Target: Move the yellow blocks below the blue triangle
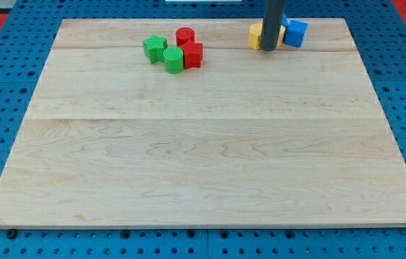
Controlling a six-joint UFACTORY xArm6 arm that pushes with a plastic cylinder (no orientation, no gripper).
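Yellow blocks (258, 34) flank my tip (268, 49).

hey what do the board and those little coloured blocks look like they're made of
The board looks like pale, matte wood: grain lines and plank seams show. The green blocks and red blocks look like painted wood or plastic, solid-coloured with a slight sheen; I can't tell which.

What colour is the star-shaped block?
Green. The star block shows in the camera view, at the far left of the cluster near the board's top.
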